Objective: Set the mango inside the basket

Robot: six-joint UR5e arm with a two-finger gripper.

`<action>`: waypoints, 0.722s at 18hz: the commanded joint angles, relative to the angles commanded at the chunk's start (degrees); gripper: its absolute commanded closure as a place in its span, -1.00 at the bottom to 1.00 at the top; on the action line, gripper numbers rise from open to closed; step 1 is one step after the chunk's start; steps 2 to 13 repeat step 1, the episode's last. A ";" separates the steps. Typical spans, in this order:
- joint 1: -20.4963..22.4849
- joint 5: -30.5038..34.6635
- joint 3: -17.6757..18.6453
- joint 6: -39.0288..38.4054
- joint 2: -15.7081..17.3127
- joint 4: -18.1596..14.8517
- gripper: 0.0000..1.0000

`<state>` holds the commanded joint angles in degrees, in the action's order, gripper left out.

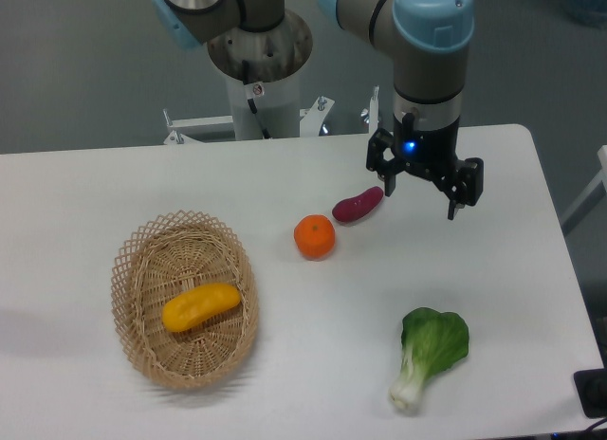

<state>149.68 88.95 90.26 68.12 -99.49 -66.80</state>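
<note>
Jaws [421, 191] hang wide open, holding nothing. Purple sweet potato [358, 204] sits just left of them, orange [314, 237] further left, bok choy [430, 352] below. Mango [200, 306] lies in the basket [133, 269], far left.

A robotics lab: pedestal-mounted arm [417, 51] behind a plain white table [114, 184].

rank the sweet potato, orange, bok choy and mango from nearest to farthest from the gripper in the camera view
Measured from the gripper:
1. Sweet potato, just to its left in the picture.
2. Orange, further left and lower.
3. Bok choy, near the front edge below it.
4. Mango, far left inside the basket.
</note>
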 joint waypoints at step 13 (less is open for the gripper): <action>0.00 0.00 0.00 0.00 0.00 0.00 -1.00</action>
